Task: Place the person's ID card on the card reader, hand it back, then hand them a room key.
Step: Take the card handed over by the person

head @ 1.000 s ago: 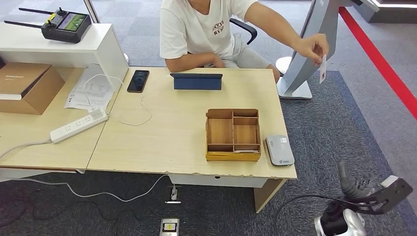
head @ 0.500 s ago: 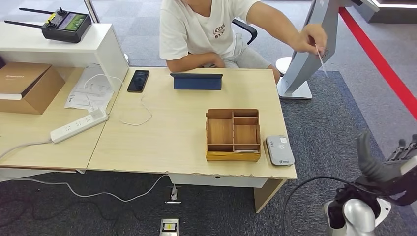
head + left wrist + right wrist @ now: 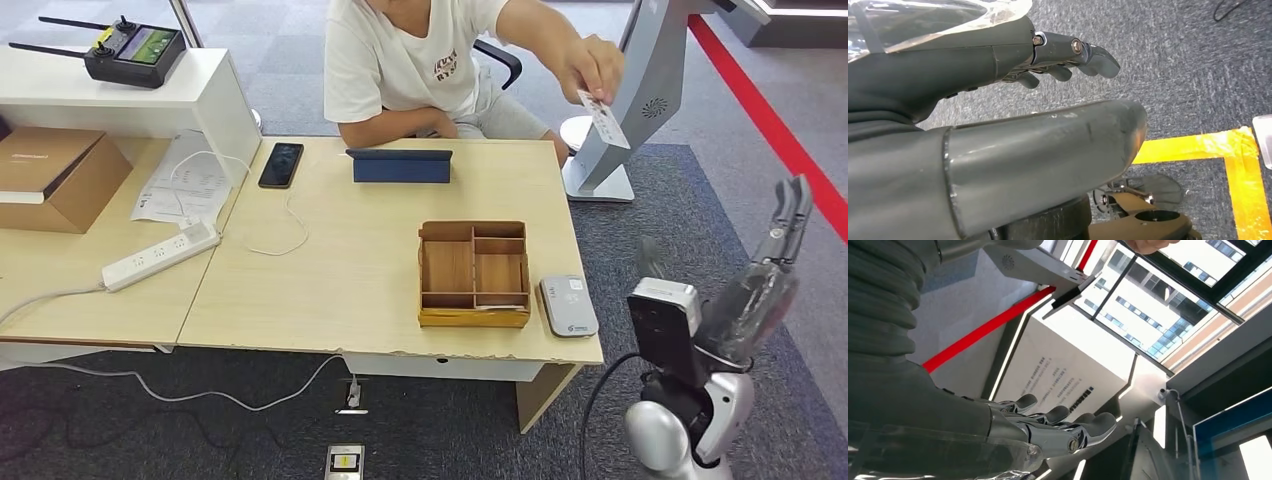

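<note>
- stage of task: nothing yet done; the id card is in the person's hand, held out in the air past the desk's far right corner, well apart from both the robot and the card reader.
- right hand: raised beside the desk's right edge, fingers straight and apart, holding nothing; judged ready to receive the card.
- left hand: hanging over the carpet, fingers loosely extended, holding nothing.
- remaining: take the card, lay it on the reader, return it, then give a room key; no key can be made out.
- surface: pale wooden desk; card reader at the near right corner, just beside the wooden tray; tablet at the far edge; phone and power strip toward the left.
- room: grey carpet, a red floor line, and a white kiosk stand past the desk.
</note>
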{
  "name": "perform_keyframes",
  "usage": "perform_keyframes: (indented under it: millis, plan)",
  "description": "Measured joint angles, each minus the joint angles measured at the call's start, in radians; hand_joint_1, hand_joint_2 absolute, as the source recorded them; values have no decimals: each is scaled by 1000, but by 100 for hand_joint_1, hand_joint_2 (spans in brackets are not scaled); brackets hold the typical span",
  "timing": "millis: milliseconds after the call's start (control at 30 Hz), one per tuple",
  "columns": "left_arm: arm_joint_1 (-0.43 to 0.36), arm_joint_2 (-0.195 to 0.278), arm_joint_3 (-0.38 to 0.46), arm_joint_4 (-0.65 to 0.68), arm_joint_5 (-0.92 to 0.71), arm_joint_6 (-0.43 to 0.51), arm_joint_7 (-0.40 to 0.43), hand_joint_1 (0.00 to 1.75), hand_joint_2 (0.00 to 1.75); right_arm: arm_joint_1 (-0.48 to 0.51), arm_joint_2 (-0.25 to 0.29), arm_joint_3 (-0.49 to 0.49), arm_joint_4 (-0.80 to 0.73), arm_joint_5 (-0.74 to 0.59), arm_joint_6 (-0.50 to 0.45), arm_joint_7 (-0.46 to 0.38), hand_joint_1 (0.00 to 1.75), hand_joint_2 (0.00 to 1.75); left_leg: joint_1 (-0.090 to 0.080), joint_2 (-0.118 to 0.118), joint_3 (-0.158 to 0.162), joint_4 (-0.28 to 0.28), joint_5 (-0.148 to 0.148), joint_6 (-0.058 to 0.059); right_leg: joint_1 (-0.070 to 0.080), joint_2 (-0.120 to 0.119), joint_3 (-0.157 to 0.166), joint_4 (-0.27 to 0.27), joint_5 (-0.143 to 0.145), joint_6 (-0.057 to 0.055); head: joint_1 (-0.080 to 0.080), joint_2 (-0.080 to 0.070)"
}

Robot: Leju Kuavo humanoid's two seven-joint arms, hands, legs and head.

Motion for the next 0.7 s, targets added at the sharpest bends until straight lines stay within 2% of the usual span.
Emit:
perform_keyframes:
  millis: [133, 267, 533, 700]
  plan:
    - [-3, 5, -4, 0, -8, -14, 9, 0, 0, -75, -51, 106, 59, 124, 1, 123, 0, 175, 0, 0, 0, 0, 0, 0, 0, 0, 0, 0, 0, 0, 0, 0]
    - [-5, 9, -12, 0, -13, -39, 17, 0, 0, -183, -89, 215, 145, 199, 16, 198, 0, 175, 0, 0, 0, 0, 0, 0, 0, 0, 0, 0, 0, 0, 0, 0]
    - [-7, 13, -27, -1, -33, -44, 27, 0, 0, -362, -129, 388, 324, 218, 97, 235, 0, 175, 0, 0, 0, 0, 1, -1, 0, 0, -1, 1, 0, 0, 0, 0]
    - [-7, 15, -28, -1, -39, -47, 30, 0, 0, -431, -133, 458, 415, 182, 137, 235, 0, 175, 0, -1, -1, 0, 1, -1, 0, 0, -1, 1, 0, 0, 0, 0]
